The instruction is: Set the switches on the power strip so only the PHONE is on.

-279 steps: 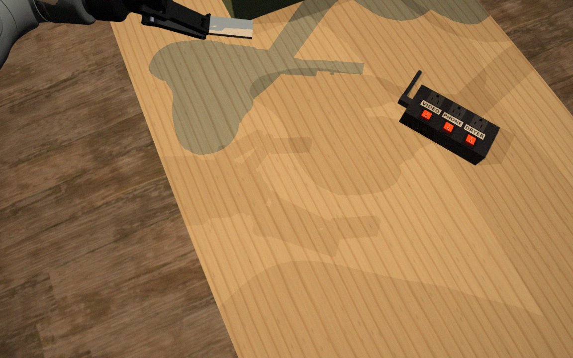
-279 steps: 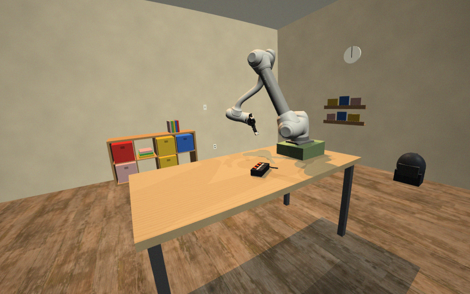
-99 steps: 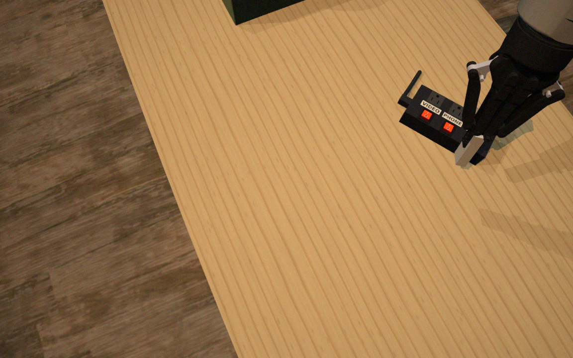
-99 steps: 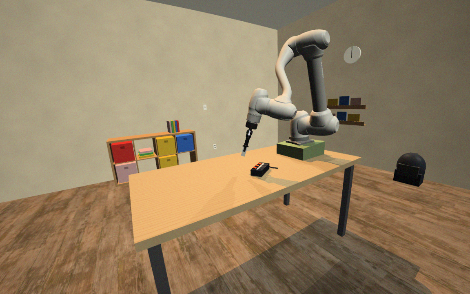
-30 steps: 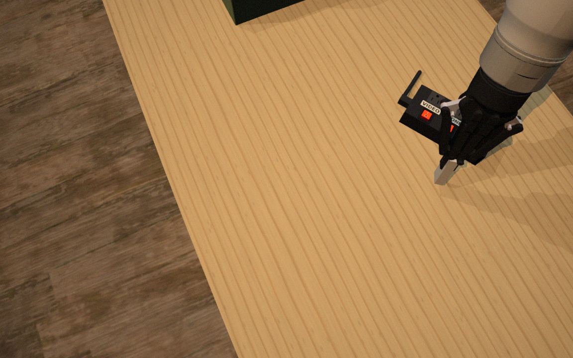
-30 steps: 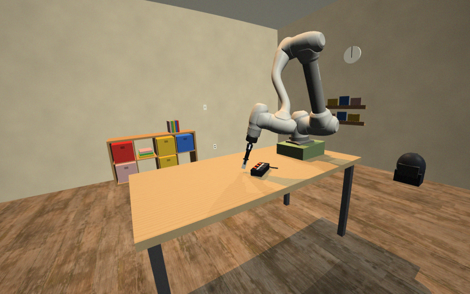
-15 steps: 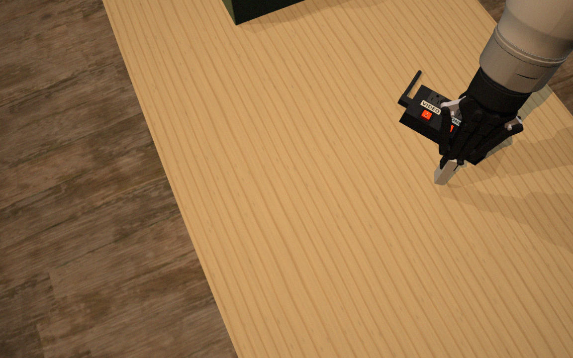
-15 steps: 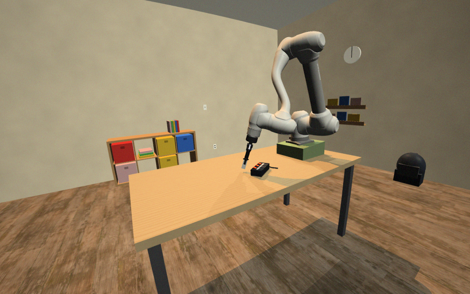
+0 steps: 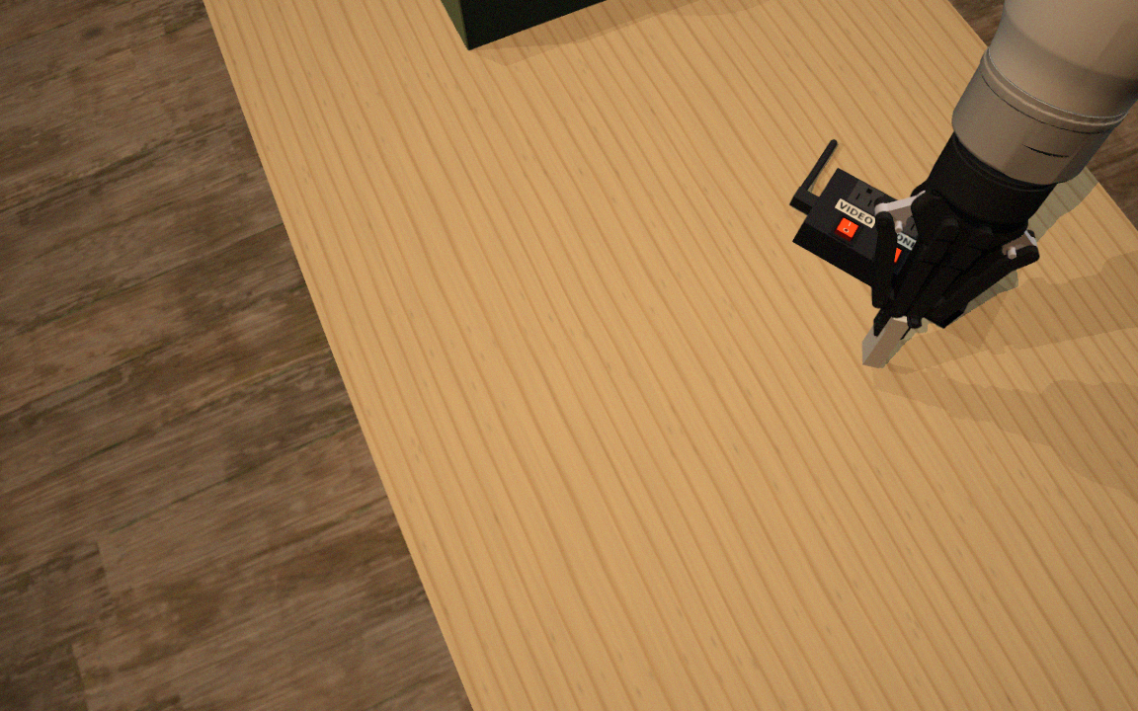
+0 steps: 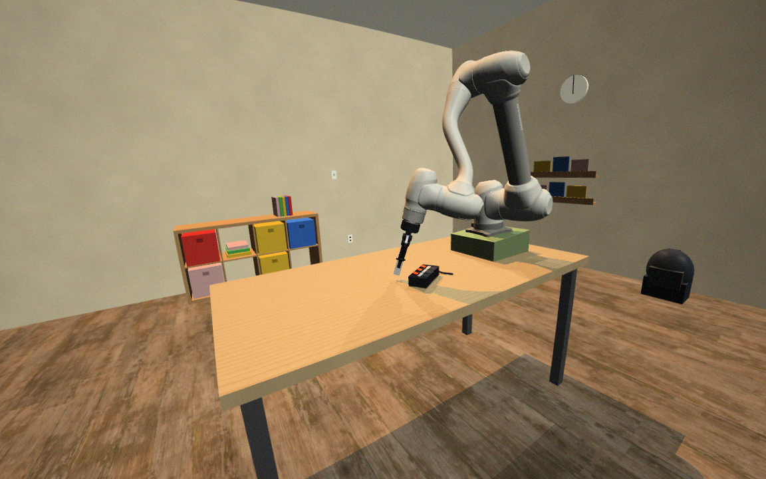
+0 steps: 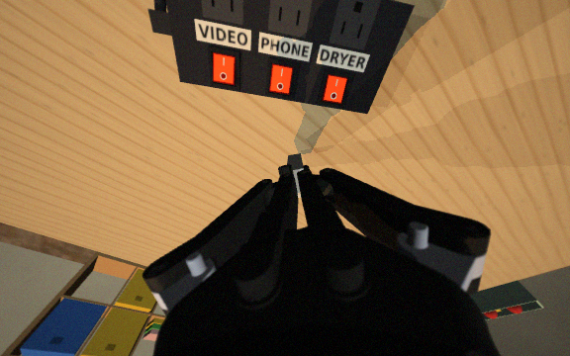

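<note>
A black power strip (image 9: pixel 825 237) (image 10: pixel 423 275) (image 11: pixel 255 76) lies flat on the wooden table (image 9: pixel 600 459) (image 10: pixel 314 321), the right way up. It has three red rocker switches labelled VIDEO (image 11: pixel 224 68), PHONE (image 11: pixel 280 79) and DRYER (image 11: pixel 334 88). All three look alike, and I cannot tell which are on. My gripper (image 9: pixel 884 347) (image 10: pixel 398 267) (image 11: pixel 296 164) is shut and empty. Its tips point down, just in front of the strip's switch side, between PHONE and DRYER, a little above the table. In the top view it hides the PHONE and DRYER end of the strip.
The arm's green base block (image 9: pixel 511 17) (image 10: pixel 490 243) stands at the table's far end, behind the strip. The table's side edge runs close to the strip on the arm's side. A shelf with coloured boxes (image 10: pixel 243 244) stands by the wall, off the table.
</note>
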